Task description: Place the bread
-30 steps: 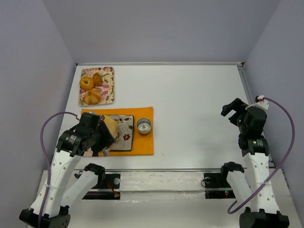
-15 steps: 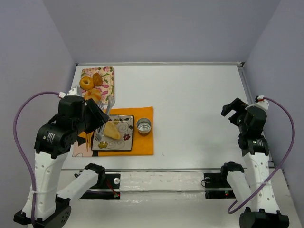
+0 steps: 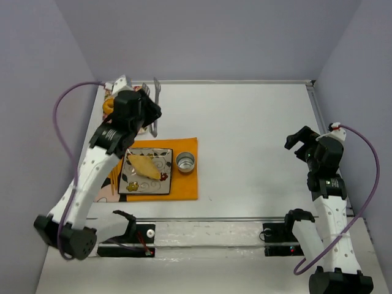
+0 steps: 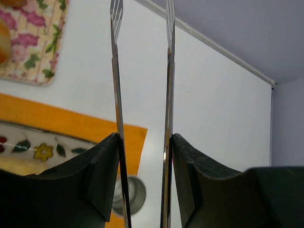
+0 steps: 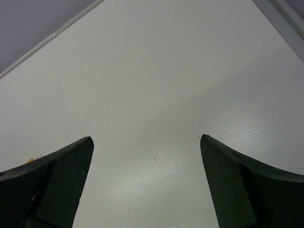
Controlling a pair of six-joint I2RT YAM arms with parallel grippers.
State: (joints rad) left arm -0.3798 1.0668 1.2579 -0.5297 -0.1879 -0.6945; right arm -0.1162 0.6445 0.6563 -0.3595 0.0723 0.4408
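Near the table's (image 3: 245,122) front-left edge, the bread (image 3: 147,165) lies flat on a dark patterned plate (image 3: 166,184), pointed end toward the right, touching neither of my claws. The plate sits on an orange mat (image 3: 187,184), with a small metal cup (image 3: 185,162) just right of it on the same mat. Farther back on the right, my right claw (image 5: 147,156) hangs over bare white tabletop, its jaws spread wide and holding nothing. Farther still on the left, my left claw (image 4: 144,142) is clamped on a pair of metal tongs (image 4: 116,71), whose slim arms point away from me, tips apart. A floral tray (image 4: 33,57) lies just left of the tongs at the far-left corner, partly hidden behind my arm.
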